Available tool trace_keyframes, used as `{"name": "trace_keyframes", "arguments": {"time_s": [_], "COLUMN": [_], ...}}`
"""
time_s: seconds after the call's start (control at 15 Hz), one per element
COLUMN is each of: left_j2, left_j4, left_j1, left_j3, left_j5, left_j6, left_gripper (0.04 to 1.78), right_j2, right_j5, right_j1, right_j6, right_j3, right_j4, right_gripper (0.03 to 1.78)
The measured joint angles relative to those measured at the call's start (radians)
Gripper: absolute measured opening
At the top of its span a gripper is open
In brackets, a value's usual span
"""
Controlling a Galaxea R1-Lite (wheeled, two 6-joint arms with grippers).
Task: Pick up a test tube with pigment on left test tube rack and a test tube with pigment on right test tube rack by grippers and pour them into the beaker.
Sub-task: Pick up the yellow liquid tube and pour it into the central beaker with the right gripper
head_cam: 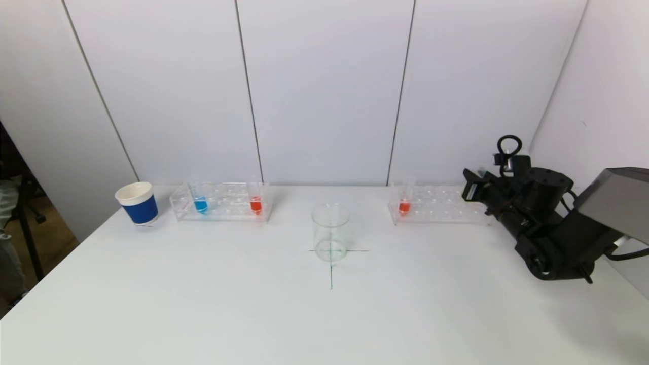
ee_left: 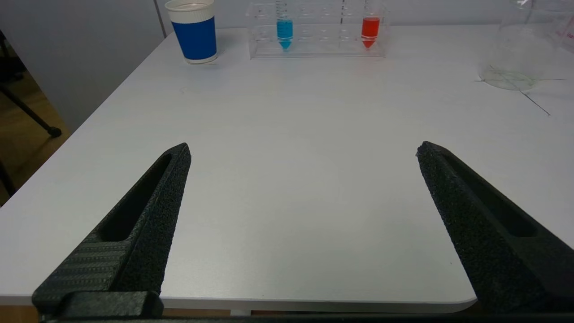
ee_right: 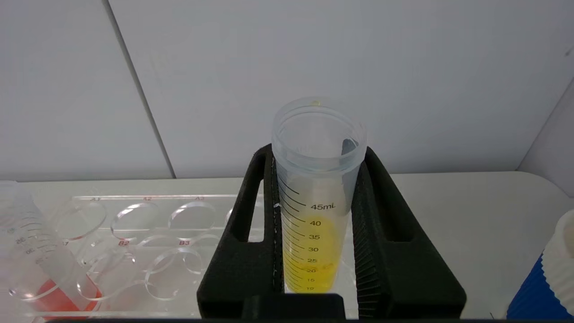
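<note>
The left rack (head_cam: 223, 203) holds a blue-pigment tube (head_cam: 201, 204) and a red-pigment tube (head_cam: 256, 204). The empty glass beaker (head_cam: 330, 238) stands at the table's middle on a cross mark. The right rack (head_cam: 438, 205) holds a red-pigment tube (head_cam: 404, 205) at its left end. My right gripper (head_cam: 479, 190) is at that rack's right end. In the right wrist view it (ee_right: 317, 152) is shut on an upright yellow-pigment tube (ee_right: 314, 215); the tube's bottom is hidden. My left gripper (ee_left: 302, 150) is open and empty over the table's front edge, out of the head view.
A blue paper cup (head_cam: 138, 203) stands left of the left rack. The right wrist view shows another blue cup (ee_right: 547, 287) close beside the right gripper. White wall panels stand right behind both racks. The table's left edge (ee_left: 89, 121) drops to the floor.
</note>
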Motion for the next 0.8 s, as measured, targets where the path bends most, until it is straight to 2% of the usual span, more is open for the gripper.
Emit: {"name": "trace_keyframes", "arguments": {"time_s": [0.8], "left_j2": [0.0], "left_j4": [0.0], "left_j1": [0.0], "left_j3": [0.0], "left_j5": [0.0], "left_j6": [0.0], "left_gripper": [1.76], "right_j2": [-0.158], "right_j5": [0.005], "right_j1": [0.017], "right_j6": [-0.005], "right_j3": [0.04], "right_j4": [0.029], "right_gripper": [0.49]}}
